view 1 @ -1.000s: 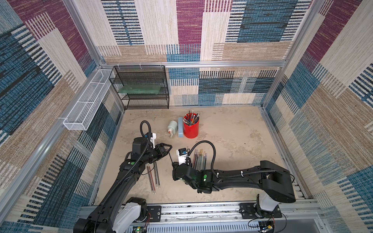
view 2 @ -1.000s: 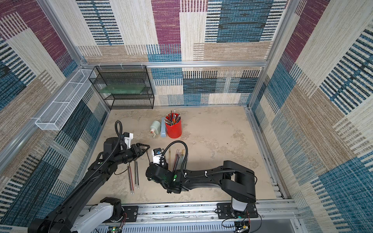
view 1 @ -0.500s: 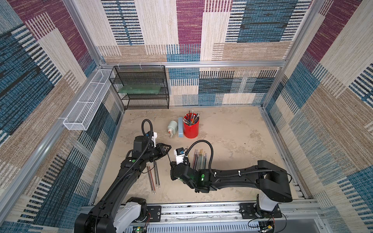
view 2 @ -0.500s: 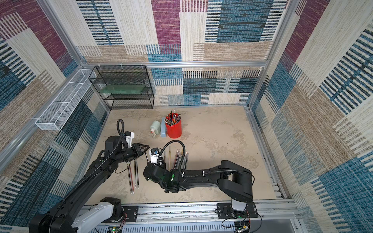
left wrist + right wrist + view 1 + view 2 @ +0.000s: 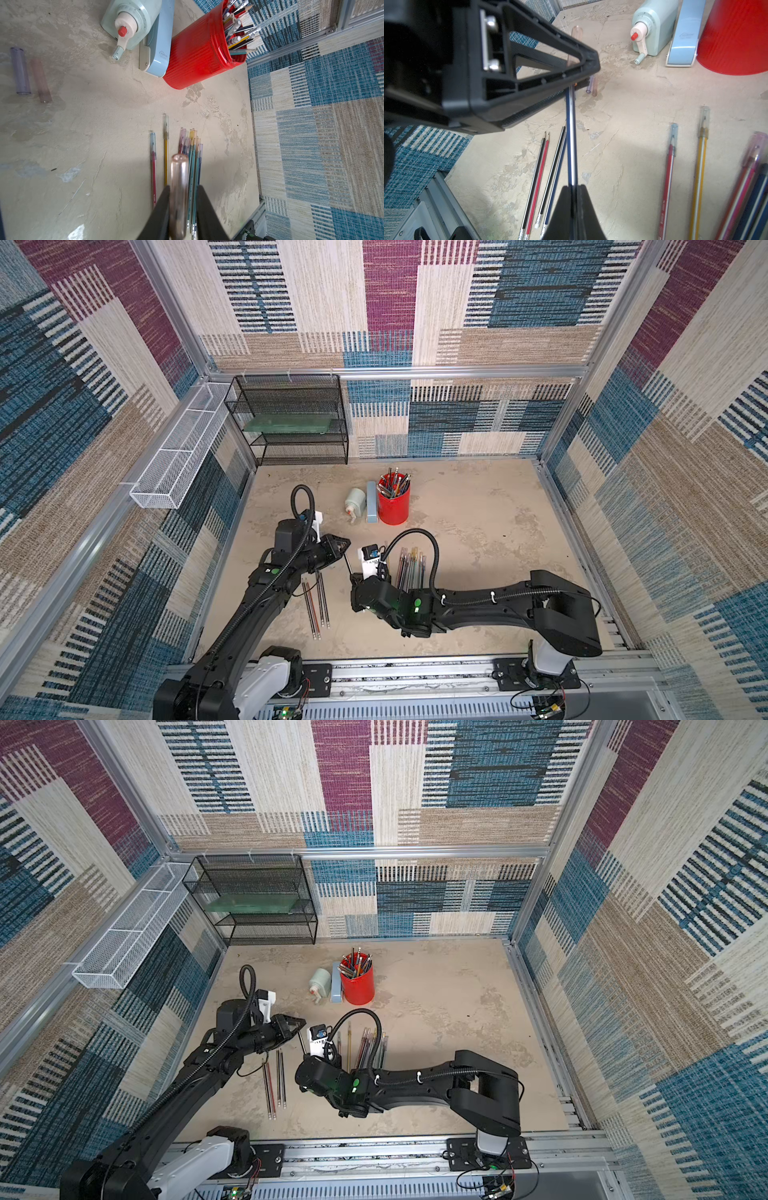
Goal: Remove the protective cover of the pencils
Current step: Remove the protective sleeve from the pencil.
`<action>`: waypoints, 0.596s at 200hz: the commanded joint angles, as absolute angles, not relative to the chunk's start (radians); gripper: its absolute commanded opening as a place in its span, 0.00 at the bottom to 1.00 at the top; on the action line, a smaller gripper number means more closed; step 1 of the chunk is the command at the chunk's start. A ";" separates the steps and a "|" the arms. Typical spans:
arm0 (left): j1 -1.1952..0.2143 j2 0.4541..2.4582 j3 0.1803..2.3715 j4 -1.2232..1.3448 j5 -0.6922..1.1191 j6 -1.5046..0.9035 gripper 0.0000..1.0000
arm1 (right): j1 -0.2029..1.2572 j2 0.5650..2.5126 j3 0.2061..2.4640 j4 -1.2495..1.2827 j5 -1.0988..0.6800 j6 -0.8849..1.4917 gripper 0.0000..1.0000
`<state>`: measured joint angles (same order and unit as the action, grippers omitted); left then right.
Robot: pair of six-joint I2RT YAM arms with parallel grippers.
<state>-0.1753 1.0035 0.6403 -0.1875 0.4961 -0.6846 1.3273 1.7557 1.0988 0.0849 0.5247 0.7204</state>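
A dark blue pencil with a white stripe is held above the beige mottled table, between the two arms. In both top views its long axis runs from the right arm away from the robot's base, leaning slightly to the robot's left. Its far end sits inside a translucent pinkish plastic cap, whose rounded tip sticks out past the left arm's fingers.

The right gripper is pressed together on the pencil's near shaft, pinching it. The left gripper has its fingers drawn narrow on either side of the cap. One finger lies against it and a thin slit shows beside the other, so I cannot tell whether both press on it.

Just to the robot's left of the held pencil, four bare pencils in black, red and dark blue lie side by side on the table. To its right lie capped pencils: a red one, a yellow one and a touching cluster in pink, teal and blue. All of these point the same way as the held one.

Two loose caps, one violet and one pink, rest together on the table near the left gripper. Farther back stand a red ribbed cup full of pencils, a pale blue stapler touching it, and a pale green crank sharpener.
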 commanded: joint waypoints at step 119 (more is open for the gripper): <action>-0.175 1.092 0.719 -0.182 0.318 -0.671 0.10 | 1.331 1.709 1.030 0.115 0.523 0.781 0.00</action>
<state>-0.1768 1.0550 0.6834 -0.1913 0.3904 -0.6846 1.3285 1.7267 1.0412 0.0925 0.5129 0.7414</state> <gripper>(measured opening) 0.121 0.107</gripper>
